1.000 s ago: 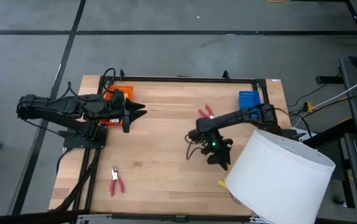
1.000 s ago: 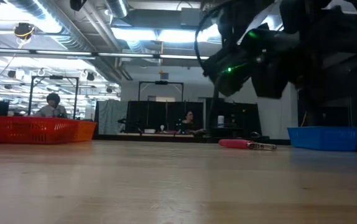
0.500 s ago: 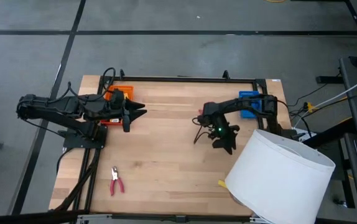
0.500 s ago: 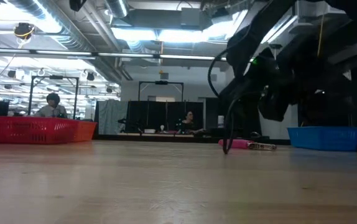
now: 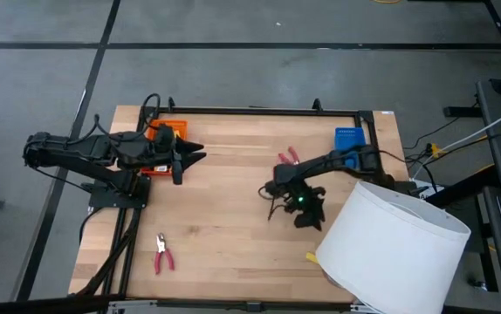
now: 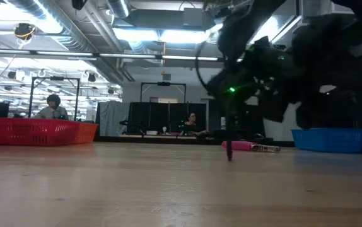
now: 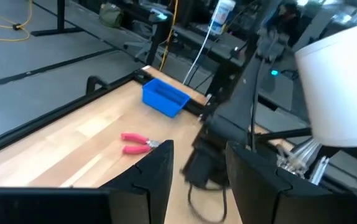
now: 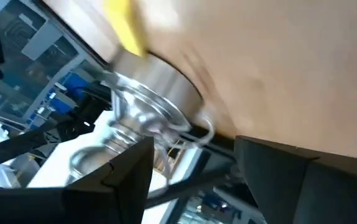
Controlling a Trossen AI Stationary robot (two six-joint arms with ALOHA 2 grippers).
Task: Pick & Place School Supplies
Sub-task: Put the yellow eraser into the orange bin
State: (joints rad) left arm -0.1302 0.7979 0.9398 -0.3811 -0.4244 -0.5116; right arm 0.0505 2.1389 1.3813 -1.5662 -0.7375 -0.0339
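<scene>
One red-handled plier tool point(image 5: 287, 158) lies at the table's far middle, also in the left wrist view as pliers point(image 7: 135, 143) and in the low view as pliers point(image 6: 250, 146). A second pair point(image 5: 162, 253) lies near the left front corner. A small yellow piece point(image 5: 312, 257) rests at the white cylinder's edge and shows as a yellow blur point(image 8: 125, 22) in the right wrist view. Other yellow pieces are hidden. My right gripper point(image 5: 308, 216) hovers open over bare wood between the far pliers and the yellow piece. My left gripper point(image 5: 191, 157) waits open beside the orange tray.
A big white cylinder point(image 5: 394, 249) covers the table's right front corner, with a metal base point(image 8: 147, 93) beneath it. The orange tray point(image 5: 165, 138) sits at the far left and the blue tray point(image 5: 349, 139) at the far right. A dark cable point(image 6: 229, 148) hangs from the right arm.
My right arm swung toward the table's far right, its gripper passing close to the far pliers, then came back toward the near left to about where it started. The pliers and the yellow piece stayed in place.
</scene>
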